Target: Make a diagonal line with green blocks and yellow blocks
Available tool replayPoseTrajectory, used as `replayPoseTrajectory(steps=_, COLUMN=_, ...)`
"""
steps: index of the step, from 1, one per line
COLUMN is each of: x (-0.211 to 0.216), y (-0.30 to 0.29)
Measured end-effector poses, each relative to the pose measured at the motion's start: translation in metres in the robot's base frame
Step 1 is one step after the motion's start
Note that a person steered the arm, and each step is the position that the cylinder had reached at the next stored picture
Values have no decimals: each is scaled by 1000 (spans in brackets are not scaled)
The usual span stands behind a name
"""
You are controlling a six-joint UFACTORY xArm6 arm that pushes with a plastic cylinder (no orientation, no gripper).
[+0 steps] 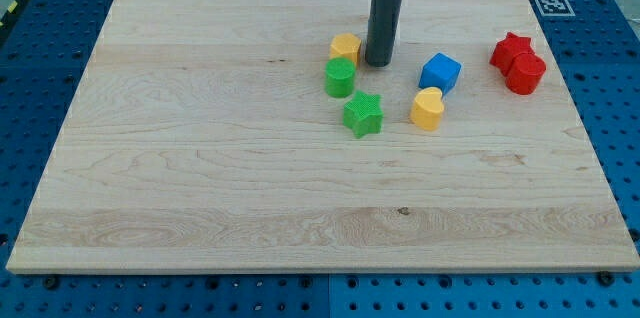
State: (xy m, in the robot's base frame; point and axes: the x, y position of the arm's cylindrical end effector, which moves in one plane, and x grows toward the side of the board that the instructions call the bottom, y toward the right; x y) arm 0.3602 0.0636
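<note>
Resting bare, holding nothing, my tip [378,62] sits right of yellow block [346,49]; yellow heart [427,109] needs nudging below green star [363,115], extending green cylinder [340,77] line.

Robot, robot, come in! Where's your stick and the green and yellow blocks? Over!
My tip just right of yellow block. Green round block, green star below it. Yellow heart apart, right. Nothing blocking.

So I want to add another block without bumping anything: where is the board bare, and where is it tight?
Bare: the whole strip along the view's bottom below the green star, and the view's left half of the board. Crowded: around my tip, between the yellow block, green cylinder, blue block and yellow heart.
</note>
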Motion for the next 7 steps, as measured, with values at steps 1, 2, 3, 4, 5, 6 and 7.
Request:
replayPoseTrajectory(steps=1, x=0, y=-35)
replayPoseTrajectory(steps=2, x=5, y=-21)
replayPoseTrajectory(steps=3, x=39, y=5)
replayPoseTrajectory(steps=4, x=48, y=31)
replayPoseTrajectory(steps=5, x=49, y=59)
replayPoseTrajectory(steps=6, x=72, y=74)
replayPoseTrajectory(steps=7, x=87, y=83)
